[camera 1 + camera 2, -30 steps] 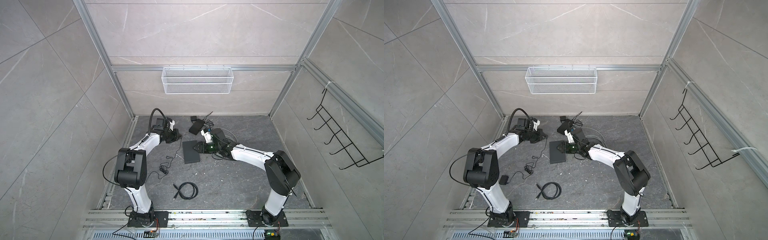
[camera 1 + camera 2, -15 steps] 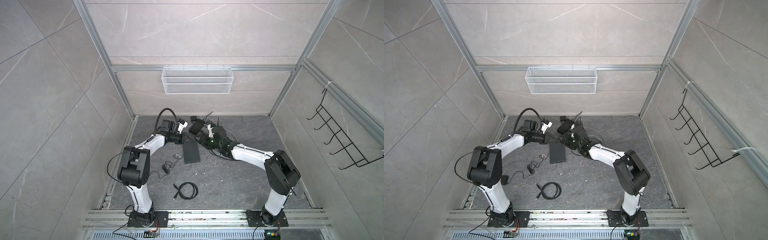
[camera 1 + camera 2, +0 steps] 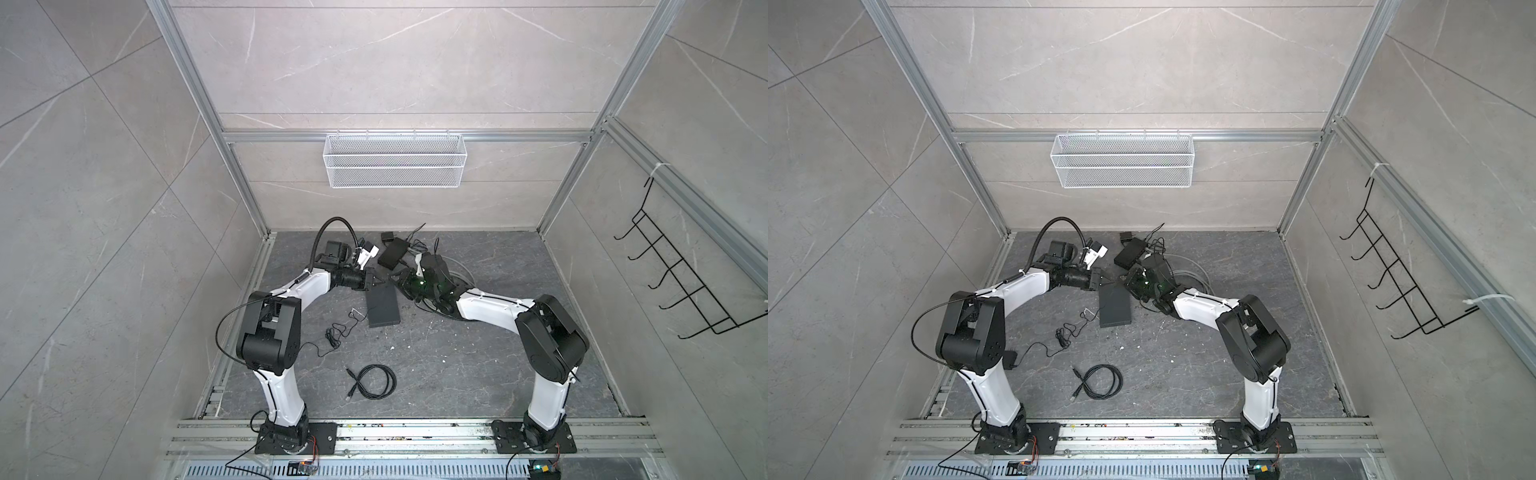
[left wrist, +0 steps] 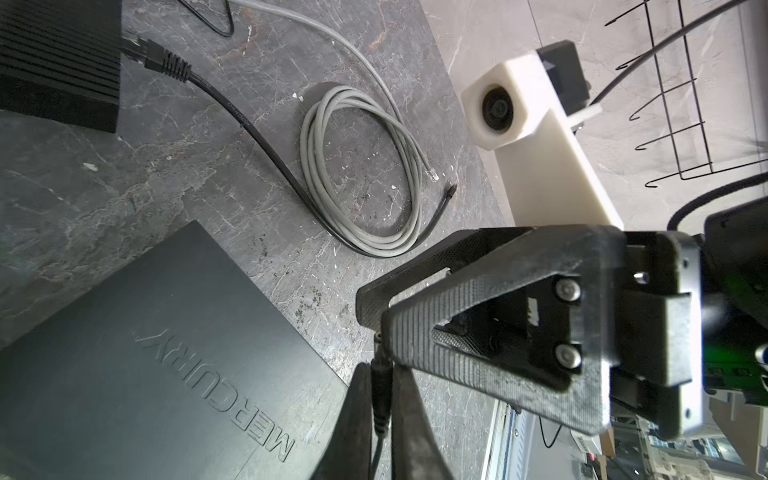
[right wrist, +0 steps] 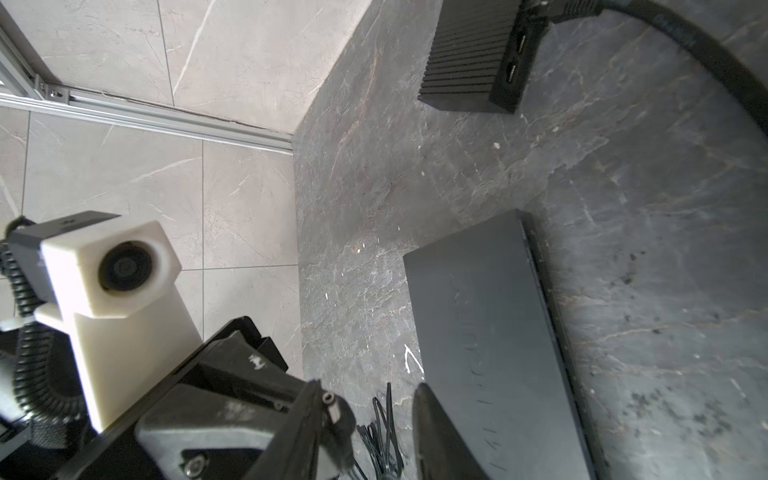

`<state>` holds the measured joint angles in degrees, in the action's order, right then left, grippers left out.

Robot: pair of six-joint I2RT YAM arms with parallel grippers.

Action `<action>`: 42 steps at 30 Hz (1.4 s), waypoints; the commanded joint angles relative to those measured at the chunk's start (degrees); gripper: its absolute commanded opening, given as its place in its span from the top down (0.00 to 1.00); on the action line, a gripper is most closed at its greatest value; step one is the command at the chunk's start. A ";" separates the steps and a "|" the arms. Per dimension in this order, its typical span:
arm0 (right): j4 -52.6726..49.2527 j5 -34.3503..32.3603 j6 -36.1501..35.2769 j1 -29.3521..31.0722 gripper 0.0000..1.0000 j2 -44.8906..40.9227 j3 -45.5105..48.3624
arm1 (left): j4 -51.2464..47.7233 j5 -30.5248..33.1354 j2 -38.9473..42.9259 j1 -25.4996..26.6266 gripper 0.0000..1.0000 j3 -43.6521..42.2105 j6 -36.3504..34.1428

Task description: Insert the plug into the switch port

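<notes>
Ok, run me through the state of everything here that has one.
left gripper: shut on the plug
right gripper: open, close to the plug
plug: held, not yet inserted
switch: lying flat, top face up
small black box: black cable plugged in
grey cable: coiled, end free
black cord: coiled, lying loose

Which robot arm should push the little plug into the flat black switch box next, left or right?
Right, I think. The left gripper has its jaws shut on the plug, well above the switch. The right gripper hovers by the plug's tip, its jaws apart to take it over.
</notes>
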<state>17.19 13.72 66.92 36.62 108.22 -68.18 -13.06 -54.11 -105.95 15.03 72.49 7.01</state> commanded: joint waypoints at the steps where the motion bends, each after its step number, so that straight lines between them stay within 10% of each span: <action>1: 1.32 0.39 1.09 0.07 0.65 0.98 -1.37 | -0.13 -3.46 -0.57 0.36 0.91 1.35 -2.08; 27: 3.20 2.77 3.93 -0.24 0.92 -0.57 1.51 | -0.48 -3.03 -1.17 0.49 0.91 2.11 -2.71; 35: 2.07 1.58 3.57 -0.81 0.92 -0.84 2.39 | -2.67 -0.26 0.16 -0.06 0.59 1.99 -4.20; 42: 1.65 0.63 3.17 -1.21 0.92 -0.95 2.84 | -1.56 2.64 2.17 0.51 0.54 -2.37 -4.36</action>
<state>19.77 15.57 70.54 35.75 108.55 -66.15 -15.11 -53.19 -106.21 15.25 72.05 3.81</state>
